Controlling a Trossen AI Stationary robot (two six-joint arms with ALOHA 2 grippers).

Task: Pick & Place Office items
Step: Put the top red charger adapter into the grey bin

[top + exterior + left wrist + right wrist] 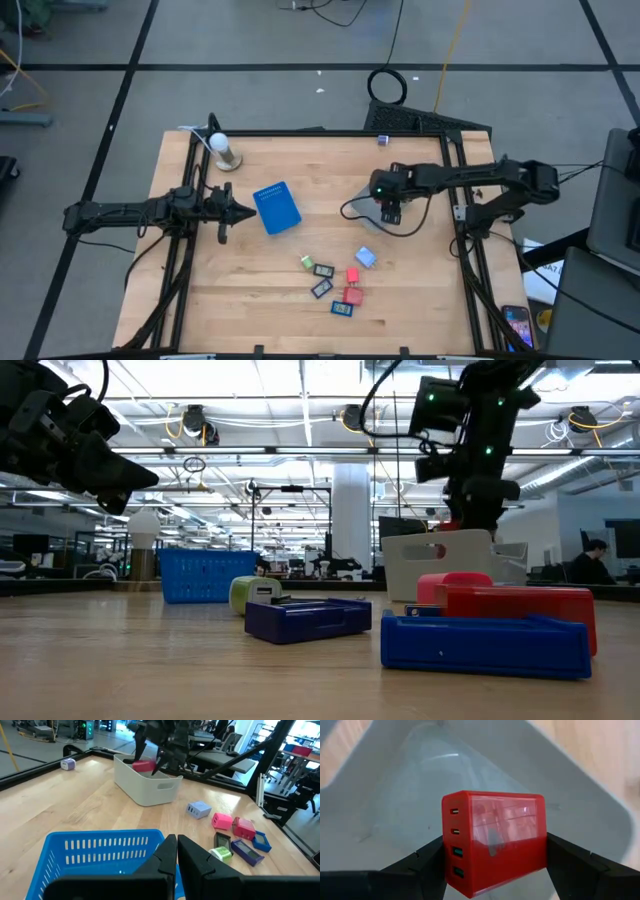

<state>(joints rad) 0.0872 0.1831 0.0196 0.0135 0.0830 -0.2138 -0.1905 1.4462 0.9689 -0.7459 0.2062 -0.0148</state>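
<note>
holding a red charger [492, 840] between its fingers, the right gripper [152, 765] hangs just over the open tub [145, 787], so this drop looks like a judgement call away from done. in the right wrist view the tub floor under the charger looks bare, so i'd say this is the first piece in. starting at the near edge of the table: a dark blue piece [342, 309], a red block [352, 295], another dark flat one [321, 288], a pink block [352, 275], a black flat piece, a small green charger [323, 269] and [308, 261], then the light-blue block [365, 258], and a purple-and-white one at the far edge. eight loose, all well apart from the tub. further back, the left gripper [228, 211], fingers closed on nothing, waits beside the blue basket [277, 209].
</note>
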